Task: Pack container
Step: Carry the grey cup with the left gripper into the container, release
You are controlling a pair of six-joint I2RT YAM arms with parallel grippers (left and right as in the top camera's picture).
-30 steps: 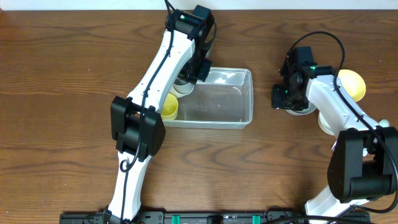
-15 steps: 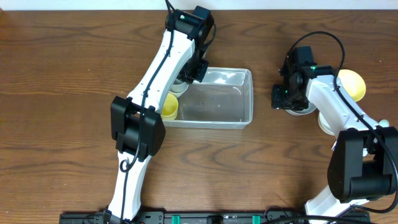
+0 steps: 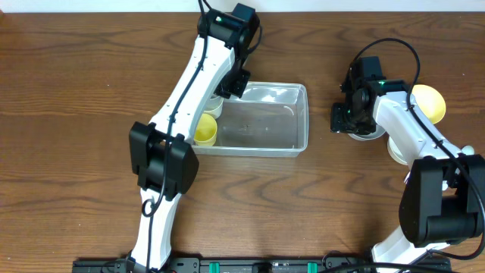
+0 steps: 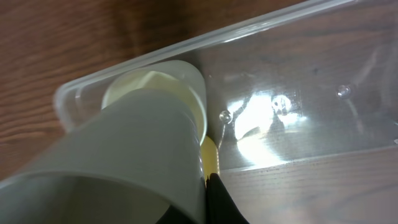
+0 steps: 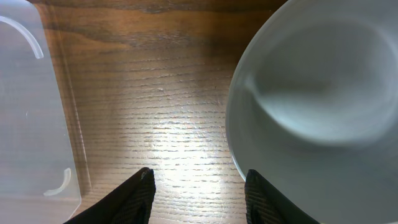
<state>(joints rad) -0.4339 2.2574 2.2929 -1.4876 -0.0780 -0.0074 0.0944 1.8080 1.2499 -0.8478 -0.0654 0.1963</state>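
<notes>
Left fingers [image 4: 216, 200] are pinched shut on a translucent white cup [image 4: 143, 137] (by its thin wall, we think) at the far-left corner of the container [image 3: 300, 121], which sits mid-worktop [image 3: 76, 114]. Our right fingers [image 5: 138, 191] stand half apart, empty, beside a white bowl [image 5: 317, 93]. Since a second ago the left arm has shifted slightly; the right hasn't.

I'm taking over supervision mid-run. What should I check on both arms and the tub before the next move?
1. Left gripper shut: ok.
2. Left gripper holding the white cup: cannot tell.
3. White cup at the container corner: ok.
4. Yellow cup inside container: ok.
5. Right gripper open, empty: ok.
6. White bowl inside right gripper: not ok, beside it.
</notes>
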